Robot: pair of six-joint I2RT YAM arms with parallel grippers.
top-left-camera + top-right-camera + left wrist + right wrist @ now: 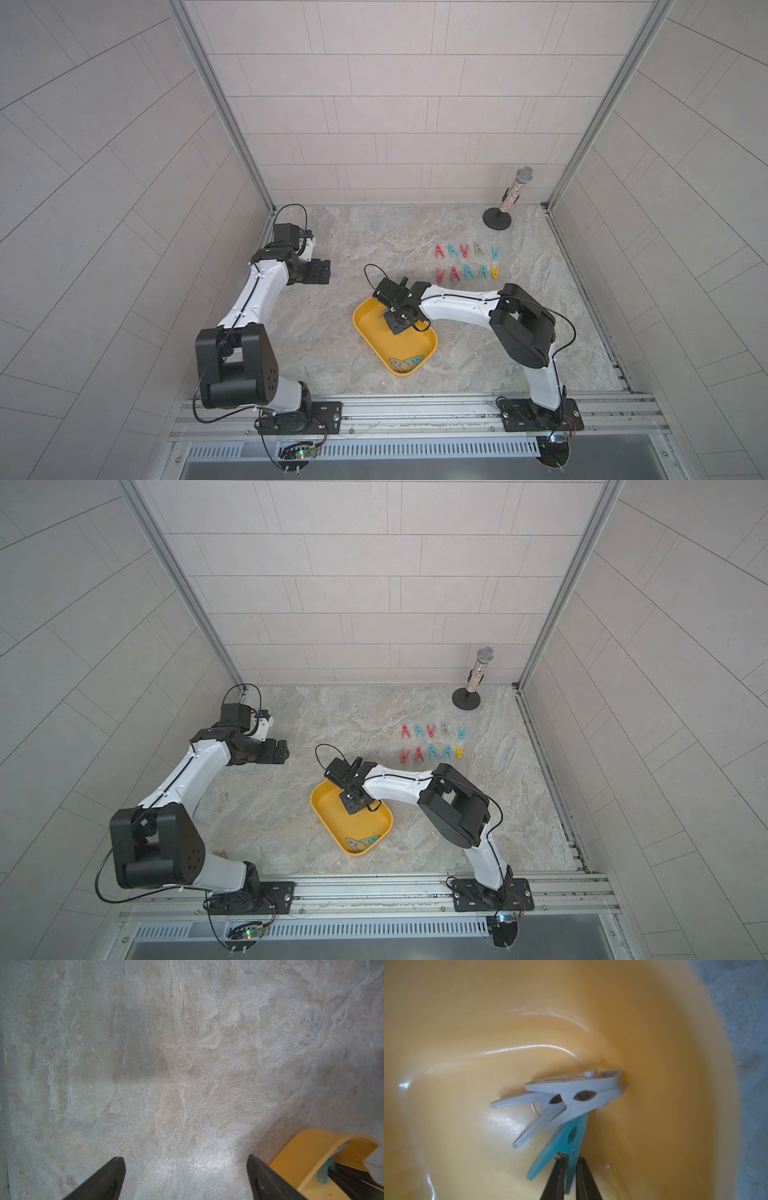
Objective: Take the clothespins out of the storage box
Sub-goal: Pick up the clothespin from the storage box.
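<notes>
The right claw (569,1160) is down in the tray (467,1022), clenched on one leg of the teal peg (566,1136), which lies right at its tips. Just beyond, the grey peg (571,1095) rests across the teal one's nose, against the corner wall. These look light, hard and slick; I'd guess one thin leg could swivel in the pinch and the grey peg may drag along, so a hold nearer the spring seems safer. Ten pegs (467,264) sit in rows past its forearm. The left claw (186,1158) hangs wide open over bare table (187,1064).
</notes>
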